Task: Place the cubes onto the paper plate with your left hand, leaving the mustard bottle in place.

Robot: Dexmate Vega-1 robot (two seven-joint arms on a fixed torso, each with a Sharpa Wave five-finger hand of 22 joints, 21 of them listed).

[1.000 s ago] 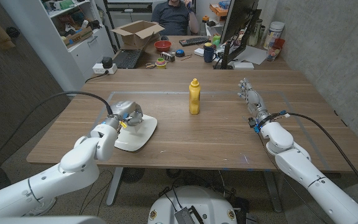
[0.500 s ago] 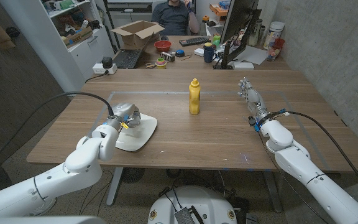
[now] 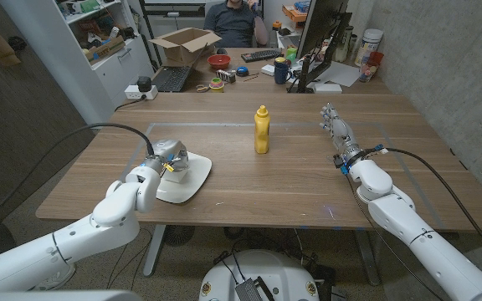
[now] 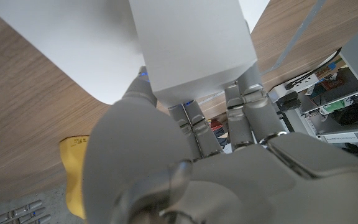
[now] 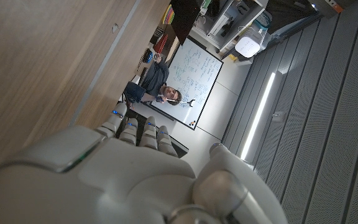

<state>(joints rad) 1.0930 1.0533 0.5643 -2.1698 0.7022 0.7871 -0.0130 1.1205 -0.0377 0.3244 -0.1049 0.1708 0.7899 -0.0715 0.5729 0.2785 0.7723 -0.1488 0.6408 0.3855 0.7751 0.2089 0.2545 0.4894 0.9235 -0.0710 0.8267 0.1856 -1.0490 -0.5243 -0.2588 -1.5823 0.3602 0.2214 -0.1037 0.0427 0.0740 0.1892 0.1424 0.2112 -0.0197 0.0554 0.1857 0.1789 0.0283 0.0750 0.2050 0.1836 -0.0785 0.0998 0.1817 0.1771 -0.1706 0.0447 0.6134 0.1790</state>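
Observation:
My left hand (image 3: pixel 167 156) is over the left part of the white paper plate (image 3: pixel 197 186) at the table's left front. In the left wrist view its fingers (image 4: pixel 247 118) and thumb grip a white cube (image 4: pixel 191 43) that hangs close above the plate (image 4: pixel 73 43). The yellow mustard bottle (image 3: pixel 261 130) stands upright in the middle of the table, apart from both hands; its yellow side (image 4: pixel 73 180) also shows in the left wrist view. My right hand (image 3: pixel 338 132) is at the right side of the table, fingers stretched forward and holding nothing.
Behind the table stand a cardboard box (image 3: pixel 187 40), a laptop (image 3: pixel 171 79), a red bowl (image 3: pixel 219 61) and a monitor (image 3: pixel 318 42). A person (image 3: pixel 233 21) sits at the back. Pale tape lines (image 3: pixel 216 125) cross the wood.
My left forearm has crept slightly forward; the hand stays over the plate with the cube. The right arm and the mustard bottle have not moved.

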